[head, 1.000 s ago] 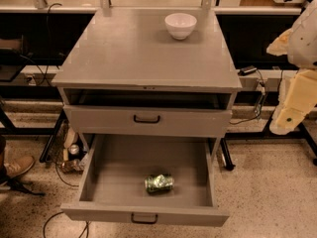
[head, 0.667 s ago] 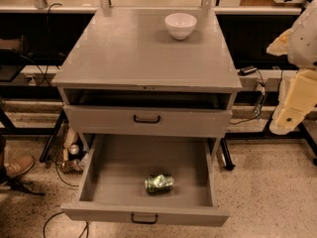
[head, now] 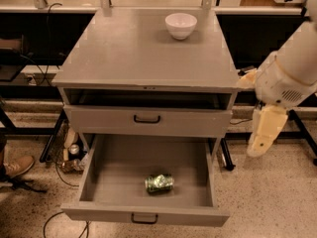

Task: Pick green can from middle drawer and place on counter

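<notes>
The green can [head: 159, 183] lies on its side, dented, on the floor of the open middle drawer [head: 99, 177], near the front and a little right of centre. The counter [head: 129, 53] is the cabinet's flat grey top. My gripper [head: 261, 142] hangs down from the white arm at the right of the cabinet, level with the upper closed drawer. It is outside the drawer, well above and to the right of the can, and holds nothing that I can see.
A white bowl [head: 181, 25] stands at the back right of the counter. The drawer above [head: 147, 119] is closed. Cables and small items lie on the floor at the left, by a shoe [head: 17, 166]. Dark shelving runs behind the cabinet.
The arm and gripper have moved left and down, closer to the cabinet's right side. The can, drawer and bowl have not moved.
</notes>
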